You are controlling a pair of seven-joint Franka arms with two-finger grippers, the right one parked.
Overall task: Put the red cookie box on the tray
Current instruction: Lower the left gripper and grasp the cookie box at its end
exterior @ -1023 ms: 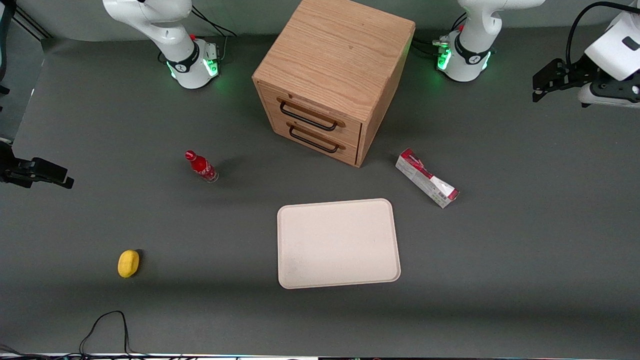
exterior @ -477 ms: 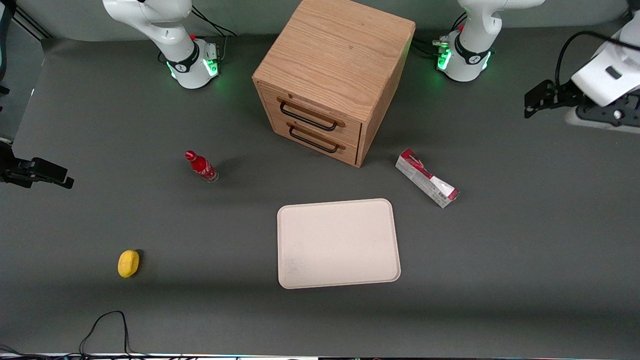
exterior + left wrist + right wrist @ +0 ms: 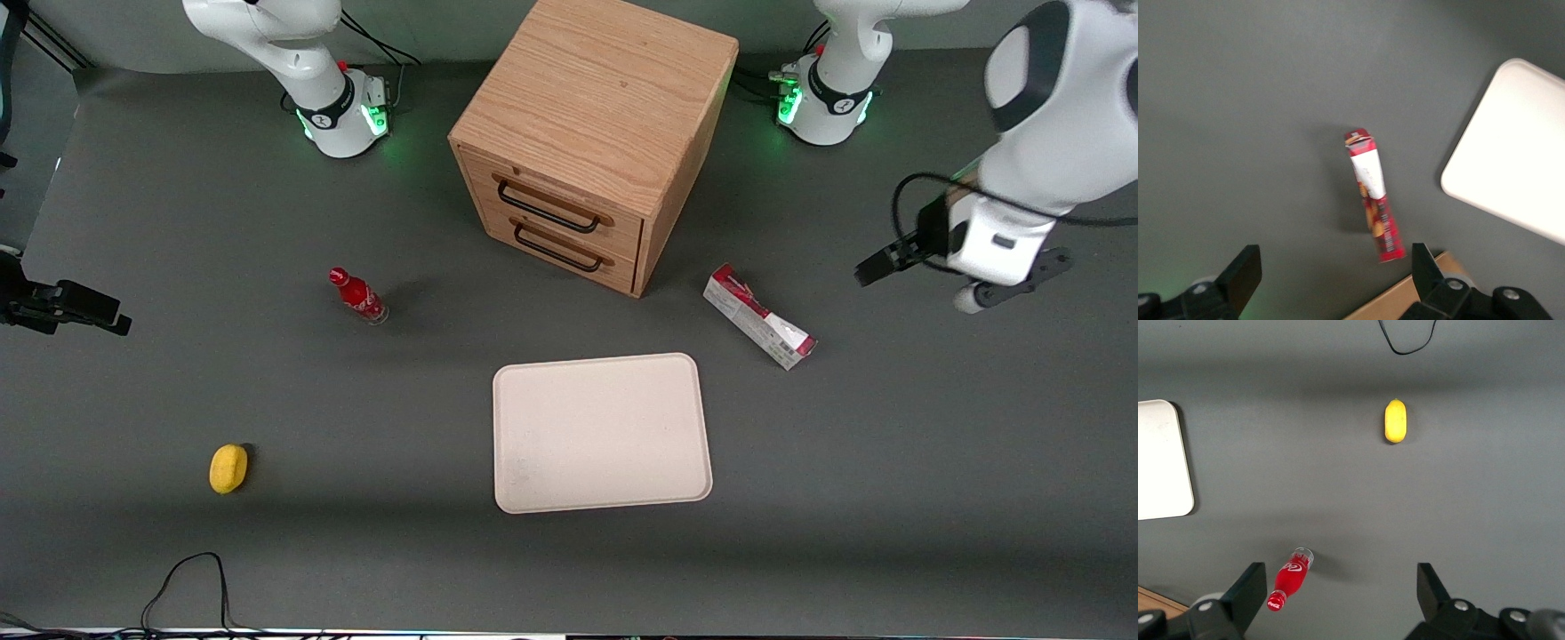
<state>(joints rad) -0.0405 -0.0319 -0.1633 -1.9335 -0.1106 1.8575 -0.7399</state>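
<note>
- The long red-and-white cookie box [image 3: 758, 316] lies flat on the grey worktop [image 3: 889, 462], off to one side of the wooden two-drawer cabinet [image 3: 594, 133] and the cream-white rounded tray [image 3: 601, 433], touching neither.
- The gripper [image 3: 1331, 283] hangs above the worktop, spread wide, empty, probably lining up a grasp across the carton's narrow width.
- The box sits well apart, toward the tray from the gripper.
</note>
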